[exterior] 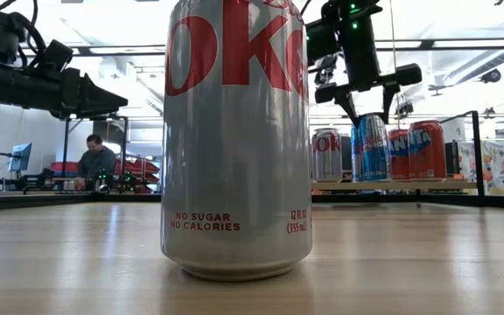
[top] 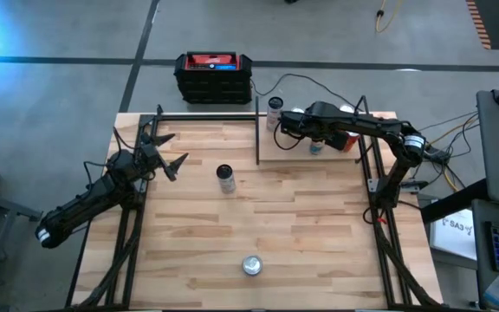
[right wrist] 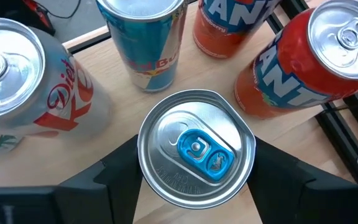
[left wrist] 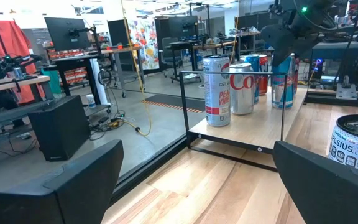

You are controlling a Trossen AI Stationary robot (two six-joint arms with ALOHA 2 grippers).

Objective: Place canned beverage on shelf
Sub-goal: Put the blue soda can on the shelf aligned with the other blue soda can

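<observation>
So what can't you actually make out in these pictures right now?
- High view: the right pincer and arm cover most of the cans on the shelf.
- Low view: the near Diet Coke can is cut off by the top edge and blocks the table's middle.
- Right wrist view: whether the pads touch the blue-tab can.
- Left wrist view: the Celsius can is cut off.

The left gripper [left wrist: 194, 186] stands wide open, its dark fingers [left wrist: 73, 186] high over the wooden surface [left wrist: 229, 186]. Ahead, several cans [left wrist: 232, 87] stand upright together on the shelf [left wrist: 241, 134], and the other arm [left wrist: 297, 25] reaches over them. A Celsius can [left wrist: 356, 146] stands nearer, off the shelf.
</observation>
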